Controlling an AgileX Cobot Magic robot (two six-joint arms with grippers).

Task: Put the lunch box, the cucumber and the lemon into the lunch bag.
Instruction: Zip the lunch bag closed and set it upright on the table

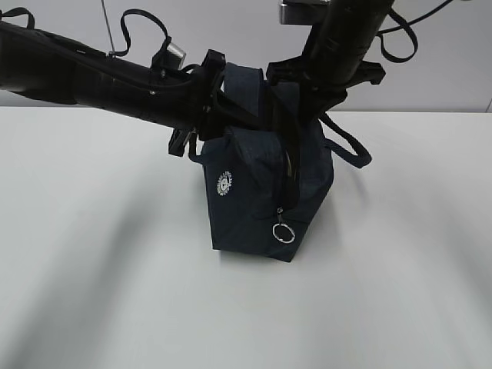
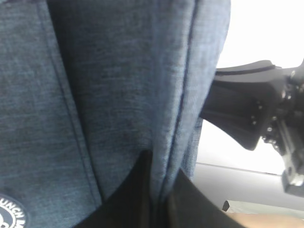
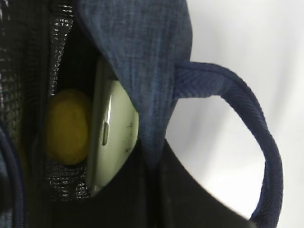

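Note:
The dark navy lunch bag stands upright in the middle of the white table, its top held apart by both arms. My left gripper is shut on a fold of the bag's left top edge; in the left wrist view the gripper pinches that fabric. My right gripper is shut on the bag's right wall, seen in the right wrist view as the gripper on blue cloth. Inside the bag lie the yellow lemon and the sage-green lunch box. The cucumber is hidden.
A loop handle hangs off the bag's right side, over the table. The zip's metal ring pull dangles at the front, near the round white logo. The white table spreads all round.

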